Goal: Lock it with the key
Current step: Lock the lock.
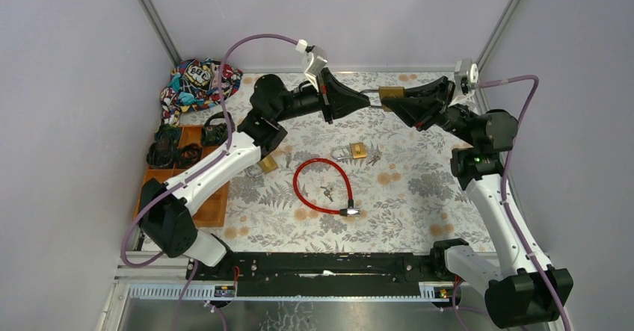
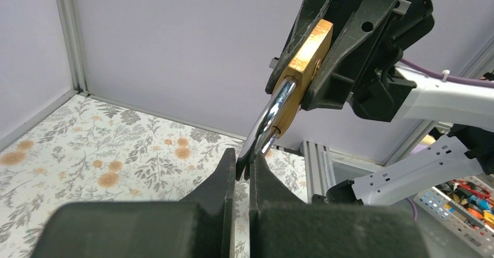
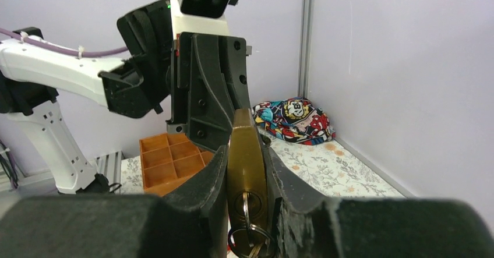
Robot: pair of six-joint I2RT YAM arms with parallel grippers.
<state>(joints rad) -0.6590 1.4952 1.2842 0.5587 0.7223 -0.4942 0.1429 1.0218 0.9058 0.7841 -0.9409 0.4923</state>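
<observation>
With the right gripper (image 3: 246, 151) clenched on the flat brass faces of the padlock (image 3: 246, 173), the lock body is pinned mid-air above the far side of the table (image 1: 419, 196), between the two arms. The left gripper (image 2: 243, 162) is closed on the tip of the chrome shackle (image 2: 270, 111), fingers nearly together around it. The key (image 3: 246, 204) sits in the cylinder on the lock's near end, its ring hanging below. I can't tell whether the shackle is latched. Handling, as I judge it: solid metal, rigid, dense for its size, nothing fragile. The brass flats are the right hold for reacting torque. The chrome bar is round and slick, so it's fine for pushing along its axis but poor against twist. The key bow is thin and small, so pinch it flat-on and turn it without side load. Lying on the table below are a second padlock (image 1: 351, 151) and a red cable lock (image 1: 323, 187), well apart from the grip.
</observation>
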